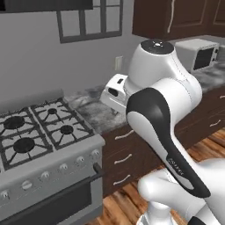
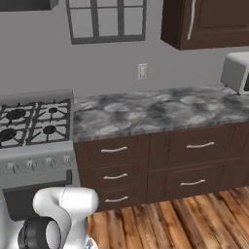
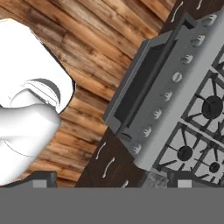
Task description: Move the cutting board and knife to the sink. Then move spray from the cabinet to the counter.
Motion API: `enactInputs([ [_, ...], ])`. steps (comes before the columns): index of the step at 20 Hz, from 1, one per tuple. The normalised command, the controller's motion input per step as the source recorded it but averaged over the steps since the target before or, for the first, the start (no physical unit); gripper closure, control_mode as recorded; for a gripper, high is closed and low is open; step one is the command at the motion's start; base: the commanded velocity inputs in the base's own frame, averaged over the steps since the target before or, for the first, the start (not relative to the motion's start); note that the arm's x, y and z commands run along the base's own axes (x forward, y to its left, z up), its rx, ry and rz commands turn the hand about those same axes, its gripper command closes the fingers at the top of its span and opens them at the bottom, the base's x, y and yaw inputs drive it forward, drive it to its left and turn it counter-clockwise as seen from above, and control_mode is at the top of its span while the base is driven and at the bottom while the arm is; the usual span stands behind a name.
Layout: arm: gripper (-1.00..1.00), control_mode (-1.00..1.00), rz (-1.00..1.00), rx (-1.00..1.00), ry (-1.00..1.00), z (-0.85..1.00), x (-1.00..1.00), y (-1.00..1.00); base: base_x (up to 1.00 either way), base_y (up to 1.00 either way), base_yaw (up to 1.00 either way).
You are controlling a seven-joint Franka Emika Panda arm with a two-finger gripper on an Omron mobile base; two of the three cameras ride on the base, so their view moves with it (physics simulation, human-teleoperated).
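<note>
Closest to the left base camera, the white arm point(image 1: 167, 114) fills the lower right, its dark-trimmed links folded over the wood floor point(image 1: 127, 206). At the far left stands the stove point(image 1: 39, 132), four black burners on a steel top with a row of knobs along the front and the oven door below. Just right of it begins the counter point(image 1: 94, 112), grey marbled stone over dark drawers point(image 1: 123, 154) with curved silver pulls. The white hand shows in front of the stone, partly hidden behind the arm. Above it on the grey wall are an outlet point(image 1: 118, 63) and a window point(image 1: 90, 19). Farther right a microwave point(image 1: 200, 55) rests on the same worktop against the wall. Over the microwave hangs the cabinet point(image 1: 184, 17), dark brown, its door shut and a long silver handle point(image 1: 170, 17) running down it.

From the right base camera the stretch of counter between stove and microwave shows bare stone.

In the hand view the gripper point(image 3: 113, 180) points down at the floor planks and the stove front, which runs on a slant across the right side. Its fingertips point(image 3: 43, 178) stand wide apart, released, with nothing between them.
</note>
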Motion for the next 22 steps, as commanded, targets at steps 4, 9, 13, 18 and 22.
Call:
enactInputs([
  [4, -1.00, 1.00, 0.00, 0.00, 0.00, 0.00, 0.00, 0.00, 0.83, -1.00, -0.26],
  [9, -1.00, 1.00, 0.00, 0.00, 0.00, 0.00, 0.00, 0.00, 0.78, -1.00, -0.26],
  [13, -1.00, 1.00, 0.00, 0.00, 0.00, 0.00, 0.00, 0.00, 0.62, -1.00, -0.24],
  [18, -1.00, 1.00, 0.00, 0.00, 0.00, 0.00, 0.00, 0.00, 0.04, -1.00, -0.18],
  [22, -1.00, 1.00, 0.00, 0.00, 0.00, 0.00, 0.00, 0.00, 0.28, -1.00, -0.16],
])
